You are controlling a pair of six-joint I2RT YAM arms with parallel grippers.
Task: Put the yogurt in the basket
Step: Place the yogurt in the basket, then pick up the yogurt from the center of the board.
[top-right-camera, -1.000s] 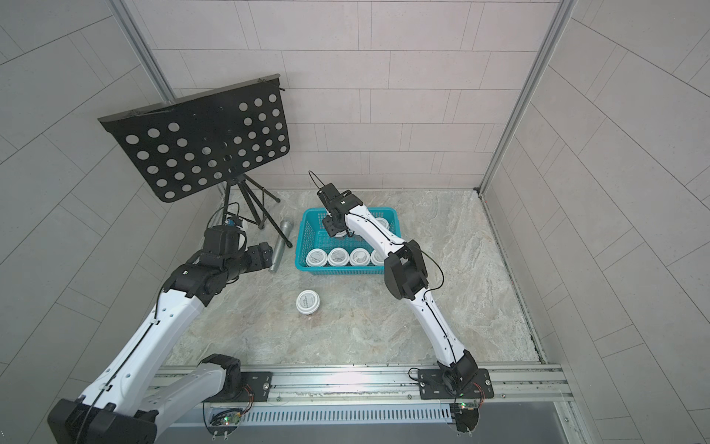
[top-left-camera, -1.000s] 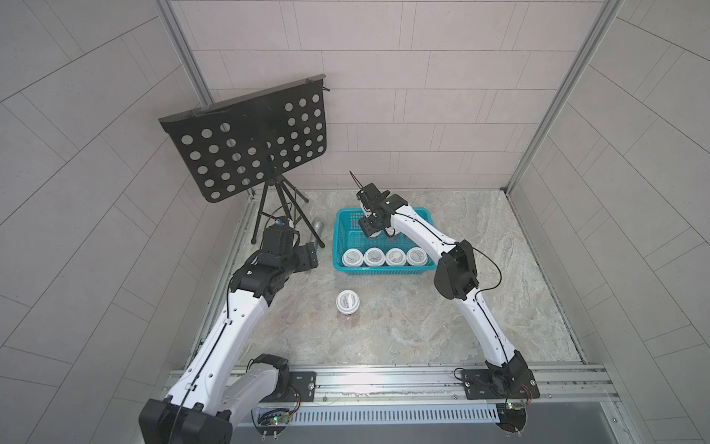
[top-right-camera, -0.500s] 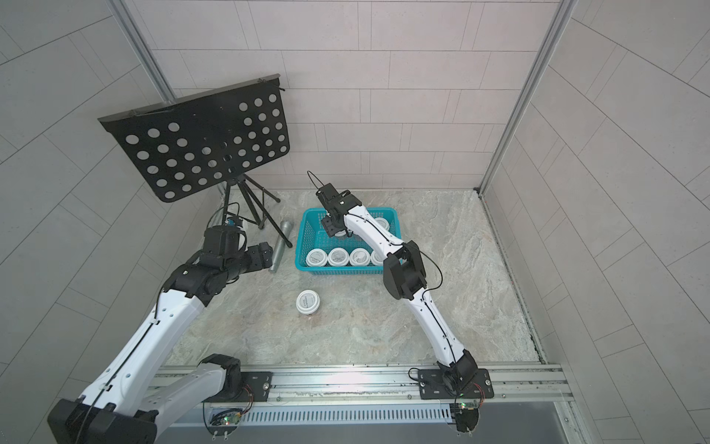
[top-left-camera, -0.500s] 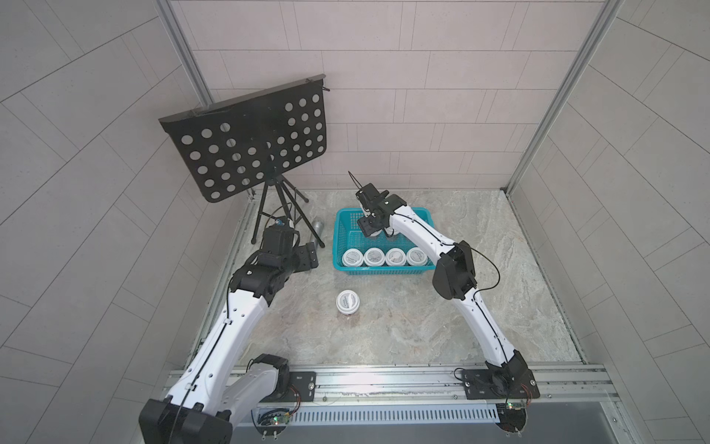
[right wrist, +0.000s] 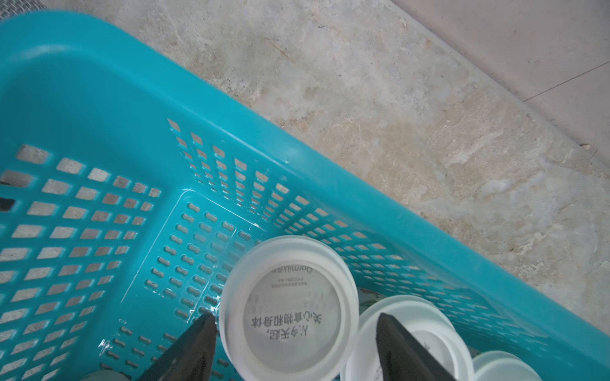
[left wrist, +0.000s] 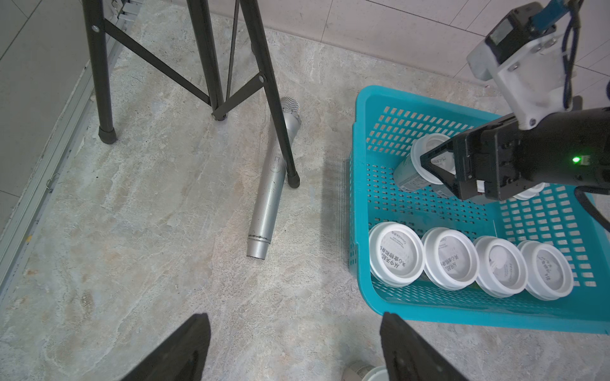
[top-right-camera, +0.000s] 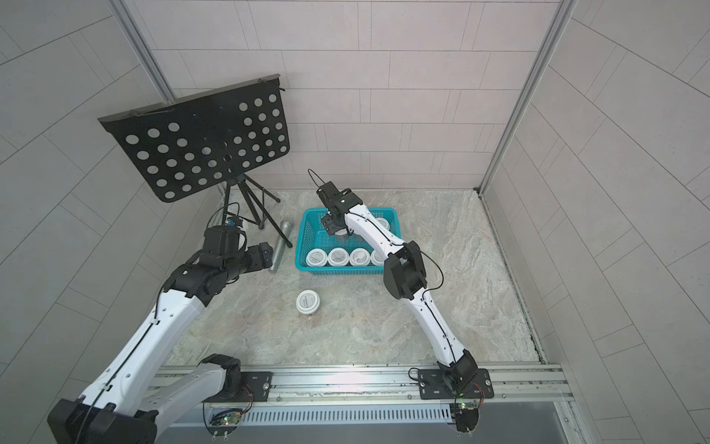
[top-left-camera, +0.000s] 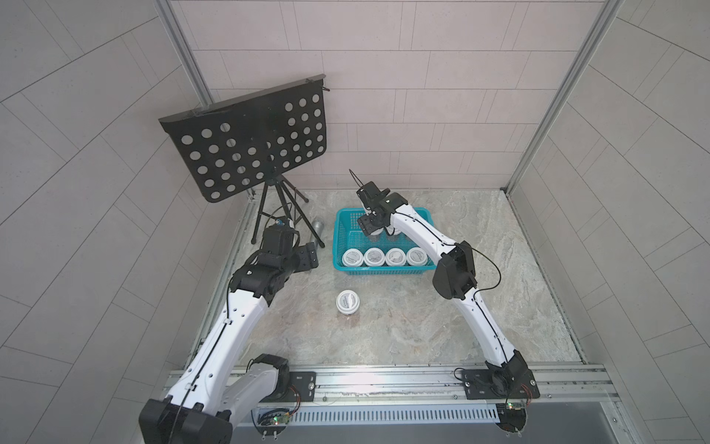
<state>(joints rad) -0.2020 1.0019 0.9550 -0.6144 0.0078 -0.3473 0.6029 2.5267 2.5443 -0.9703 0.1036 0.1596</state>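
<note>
Right gripper released, straddling a yogurt cup in the basket (mid-frame in both top views). Left gripper spread wide, empty.

Music stand: black perforated desk on a tripod, at the tabletop's far corner.
Microphone: silver, lying flat, one tripod leg crossing over it.
Tabletop: marbled stone pattern.

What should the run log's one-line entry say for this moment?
right claw: open, straddling back-row cup in basket | left claw: open, empty | loose cup: on table, outside basket
</note>
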